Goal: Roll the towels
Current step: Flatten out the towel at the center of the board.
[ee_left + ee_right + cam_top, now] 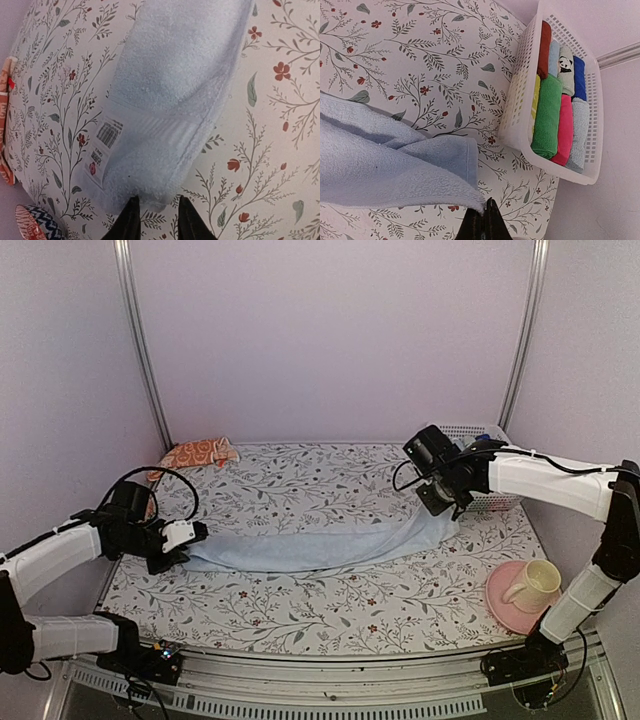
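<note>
The light blue towel (pixel 320 545) lies folded into a long band across the table, from my left gripper (pixel 190 536) to my right gripper (pixel 447 508). In the left wrist view the towel's (pixel 170 90) end with a white label (pixel 102 150) lies just at the tips of my left gripper (pixel 157 212), which is open with the floral cloth showing between the fingers. In the right wrist view my right gripper (pixel 485 215) is shut on a corner of the towel (pixel 380 165) and holds it raised off the table. The orange-red towel (pixel 198 452) lies crumpled at the back left.
A white basket (pixel 487 502) with several rolled towels (pixel 547 117) stands at the back right, close behind my right gripper. A pink plate (pixel 500 602) with a cream cup (pixel 538 582) sits at the front right. A chevron-patterned object (pixel 37 225) lies near the left edge.
</note>
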{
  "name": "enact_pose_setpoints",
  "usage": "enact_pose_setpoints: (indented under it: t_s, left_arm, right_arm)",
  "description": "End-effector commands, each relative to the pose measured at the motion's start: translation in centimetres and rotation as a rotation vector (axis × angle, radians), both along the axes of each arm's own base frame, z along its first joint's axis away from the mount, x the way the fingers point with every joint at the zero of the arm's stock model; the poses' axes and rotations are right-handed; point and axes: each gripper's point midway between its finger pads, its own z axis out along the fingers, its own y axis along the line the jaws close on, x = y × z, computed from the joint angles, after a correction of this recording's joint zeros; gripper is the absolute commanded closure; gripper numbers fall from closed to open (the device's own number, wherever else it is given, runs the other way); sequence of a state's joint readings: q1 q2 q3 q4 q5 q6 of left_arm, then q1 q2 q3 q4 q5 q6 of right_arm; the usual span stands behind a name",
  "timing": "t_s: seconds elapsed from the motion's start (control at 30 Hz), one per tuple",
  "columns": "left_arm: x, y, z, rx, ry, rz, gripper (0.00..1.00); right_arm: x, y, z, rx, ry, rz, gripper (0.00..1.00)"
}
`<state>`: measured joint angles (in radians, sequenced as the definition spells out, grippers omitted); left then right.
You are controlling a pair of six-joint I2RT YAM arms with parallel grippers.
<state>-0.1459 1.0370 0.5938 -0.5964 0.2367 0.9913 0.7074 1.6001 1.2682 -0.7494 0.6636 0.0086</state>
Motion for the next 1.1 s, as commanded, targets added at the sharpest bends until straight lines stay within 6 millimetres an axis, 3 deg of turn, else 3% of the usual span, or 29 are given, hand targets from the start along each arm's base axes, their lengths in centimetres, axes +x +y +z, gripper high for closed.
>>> enact_pose_setpoints:
  t_s: [0.0, 0.23, 0.43, 0.67, 0.83, 1.07]
  left_arm:
    - [1.7, 0.4, -0.2, -0.003, -0.129, 0.061, 0.71]
    - [3.4, 2.4, 1.7, 0.039, -0.378, 0.162, 0.64]
    - [4.0, 2.5, 4.2, -0.002, -0.551, 0.19, 0.59]
    - [4.7, 2.4, 3.3, -0.036, -0.58, 0.21, 0.55]
    - [5.3, 1.5, 3.1, -0.099, -0.569, 0.208, 0.53]
    - [3.4, -0.9, 3.0, -0.127, -0.667, -0.007, 0.51]
  right_arm:
    - [0.8, 0.6, 0.1, 0.042, -0.028, -0.01, 0.98]
    - [1.2, 0.7, 0.5, 0.052, -0.051, -0.025, 0.98]
    - [1.6, 0.9, 0.7, 0.061, -0.06, -0.03, 0.98]
    - [2.4, 1.0, 1.1, 0.061, -0.076, -0.044, 0.98]
    - [3.4, 0.0, 0.3, 0.037, -0.064, -0.076, 0.98]
    - [3.6, -0.3, -0.9, 0.04, -0.037, -0.078, 0.98]
